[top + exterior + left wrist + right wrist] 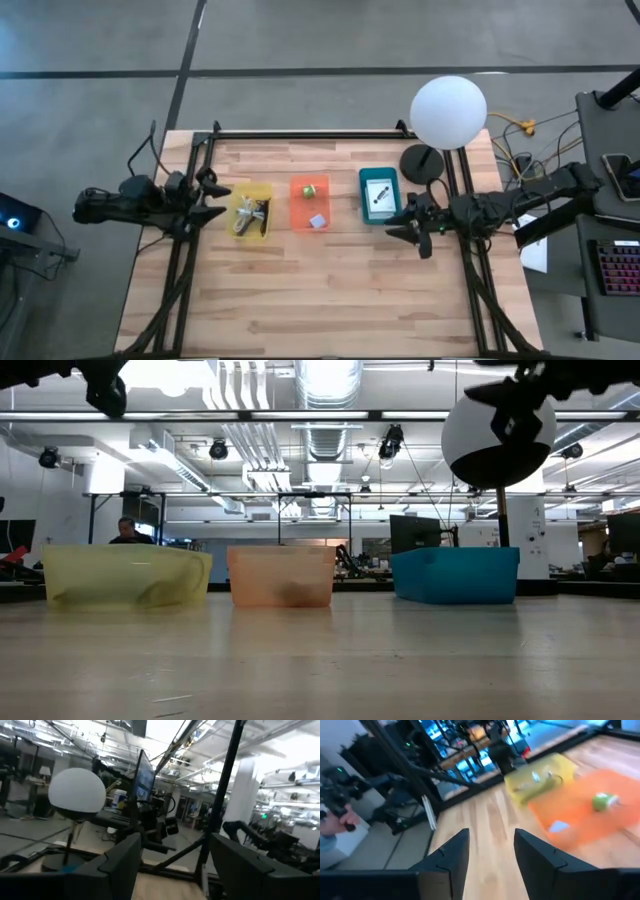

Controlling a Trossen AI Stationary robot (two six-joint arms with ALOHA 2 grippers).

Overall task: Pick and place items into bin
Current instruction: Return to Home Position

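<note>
Three bins stand in a row at the table's far middle: a yellow bin (250,212) with cords and grey pieces, an orange bin (310,203) with a green ball (309,188) and a lavender cube (318,221), and a teal bin (380,193) with a white card printed in black. My left gripper (220,200) hovers open just left of the yellow bin, with nothing between its fingers (172,845). My right gripper (396,225) hovers open near the teal bin's right front corner, also with nothing in it (491,834). It looks across the orange bin (590,815) and the yellow bin (540,777).
A white globe lamp (448,112) on a black round foot (424,163) stands at the far right, close behind my right arm. Black frame rails run along the table's left, right and far sides. Bare wood lies in front of the bins. A person's hand (340,817) shows beyond the table.
</note>
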